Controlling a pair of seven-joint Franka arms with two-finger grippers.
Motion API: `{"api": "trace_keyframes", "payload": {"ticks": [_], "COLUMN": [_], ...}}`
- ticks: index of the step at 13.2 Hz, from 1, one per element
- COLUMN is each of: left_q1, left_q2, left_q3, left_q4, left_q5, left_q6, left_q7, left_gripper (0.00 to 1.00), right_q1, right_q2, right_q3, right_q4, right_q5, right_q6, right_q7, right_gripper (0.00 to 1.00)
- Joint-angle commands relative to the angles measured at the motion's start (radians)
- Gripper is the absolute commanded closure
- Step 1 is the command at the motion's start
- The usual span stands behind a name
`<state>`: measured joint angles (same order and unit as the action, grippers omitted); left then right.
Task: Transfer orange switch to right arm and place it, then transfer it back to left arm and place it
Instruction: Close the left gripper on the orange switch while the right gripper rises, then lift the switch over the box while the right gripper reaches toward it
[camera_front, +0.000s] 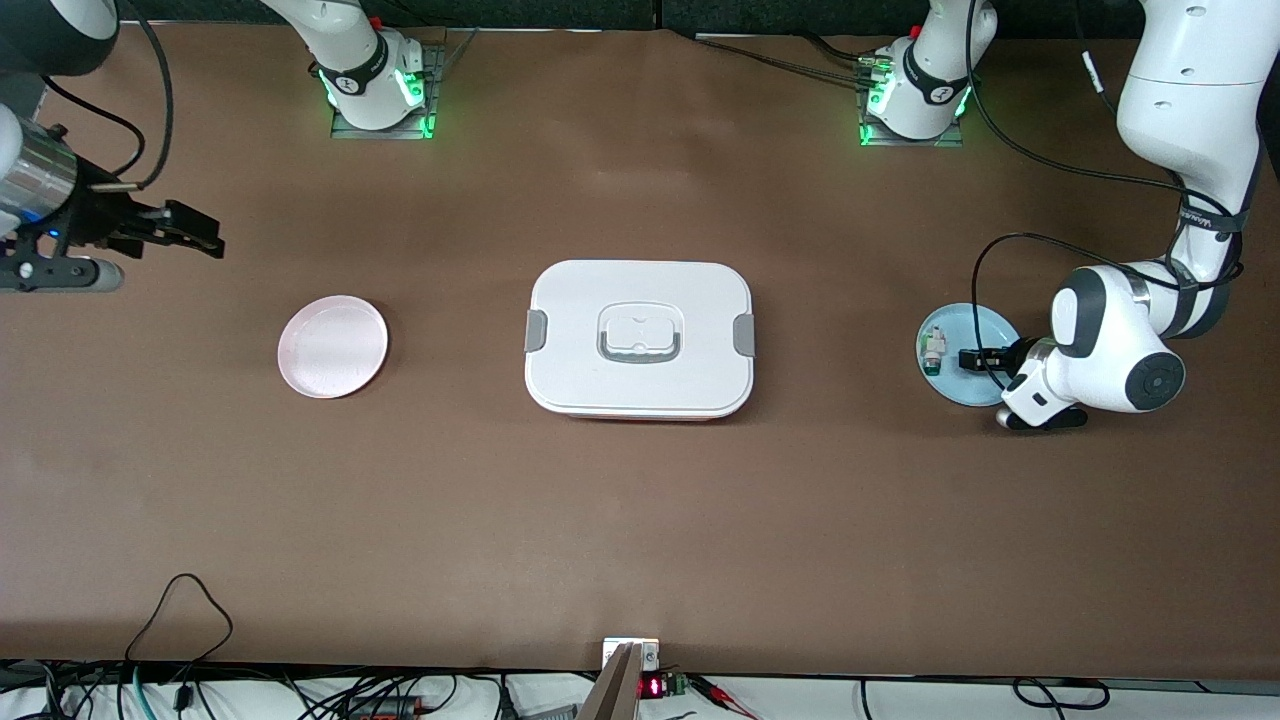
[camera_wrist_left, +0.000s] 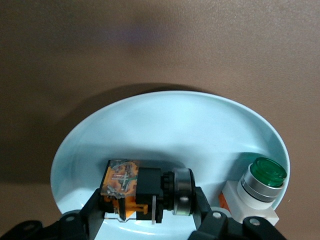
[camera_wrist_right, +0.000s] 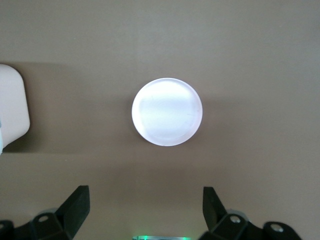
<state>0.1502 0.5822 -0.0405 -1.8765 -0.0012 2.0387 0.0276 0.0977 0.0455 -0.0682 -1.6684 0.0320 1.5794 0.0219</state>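
Observation:
The orange switch (camera_wrist_left: 142, 187), black with an orange end and a silver ring, lies on its side in the pale blue plate (camera_wrist_left: 165, 125) at the left arm's end of the table. My left gripper (camera_wrist_left: 147, 202) is down in that plate (camera_front: 985, 320), its two fingers closed against the ends of the switch. My right gripper (camera_front: 205, 235) is open and empty, up in the air at the right arm's end, over bare table beside the pink plate (camera_front: 332, 346). The box (camera_front: 580, 350) sits shut at the table's middle, between the two plates.
A small white-and-green component (camera_wrist_left: 255, 187) lies in the blue plate beside the switch, also in the front view (camera_front: 934, 348). The right wrist view shows the pink plate (camera_wrist_right: 167, 111) and a corner of the box (camera_wrist_right: 12, 107). Cables hang at the table's near edge.

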Motion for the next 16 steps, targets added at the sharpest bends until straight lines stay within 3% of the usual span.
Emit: {"api": "trace_keyframes", "payload": {"ticks": [1, 4, 8, 11, 13, 16], "left_q1": [0.006, -0.009, -0.008, -0.009, -0.009, -0.011], "left_q2": [-0.013, -0.100, -0.176, -0.186, -0.196, -0.206], "left_q3": [-0.005, -0.015, -0.109, -0.154, -0.176, -0.249], "left_q4": [0.002, 0.026, 0.082, 0.144, 0.177, 0.229], "left_q5": [-0.014, -0.017, -0.088, -0.257, -0.386, -0.570], "left_q6": [-0.011, -0.148, -0.361, -0.530, -0.610, -0.681], "left_q7": [0.009, -0.017, -0.211, -0.406, -0.527, -0.712], "left_gripper": [0.69, 0.69, 0.69, 0.69, 0.69, 0.72], "right_q1": [0.004, 0.031, 0.079, 0.074, 0.076, 0.073], "right_q2": [0.017, 0.019, 0.017, 0.019, 0.040, 0.069], "right_q3": [-0.002, -0.002, -0.002, -0.004, -0.002, -0.004], "right_q4": [0.012, 0.012, 0.013, 0.015, 0.013, 0.013], "right_q5": [0.060, 0.068, 0.115, 0.328, 0.417, 0.662], "right_q6": [0.005, 0.005, 0.005, 0.028, 0.080, 0.100], "right_q7": [-0.008, -0.005, 0.006, 0.001, -0.002, -0.011], "right_gripper": [0.00, 0.00, 0.00, 0.00, 0.00, 0.00]}}
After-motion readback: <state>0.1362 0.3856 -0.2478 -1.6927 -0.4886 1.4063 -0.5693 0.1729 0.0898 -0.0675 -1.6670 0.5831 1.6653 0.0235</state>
